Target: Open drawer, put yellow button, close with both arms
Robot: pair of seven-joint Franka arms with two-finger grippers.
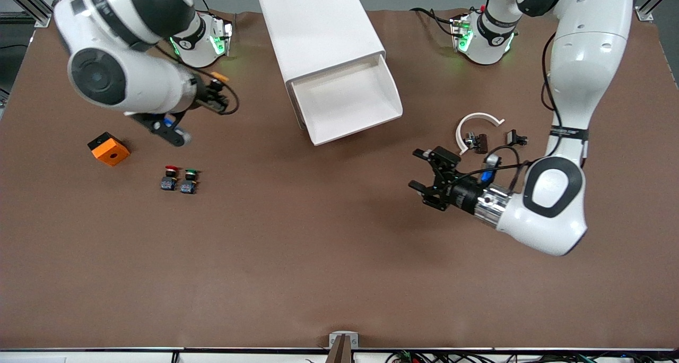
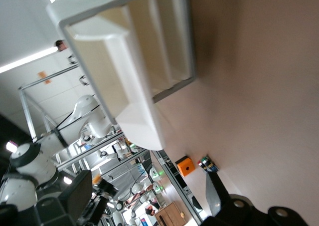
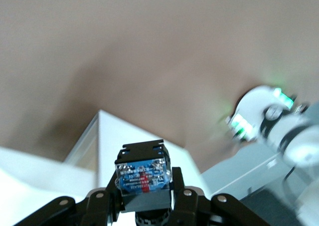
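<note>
The drawer [image 1: 347,100] is the top one of the white cabinet [image 1: 318,28] and stands pulled out, its white inside bare. The same drawer [image 2: 137,116] shows in the left wrist view. My right gripper [image 1: 216,91] hangs over the table beside the cabinet, toward the right arm's end. It is shut on the yellow button [image 1: 219,78]. In the right wrist view the yellow button's blue-labelled body [image 3: 142,173] sits clamped in my right gripper [image 3: 143,188]. My left gripper [image 1: 417,169] is open and holds nothing, over the table toward the left arm's end, its fingers pointing toward the drawer.
A red-capped button [image 1: 170,178] and a green-capped button [image 1: 189,181] stand side by side, with an orange block [image 1: 109,148] beside them. A white curved piece [image 1: 477,124] and small black parts [image 1: 515,137] lie by the left arm.
</note>
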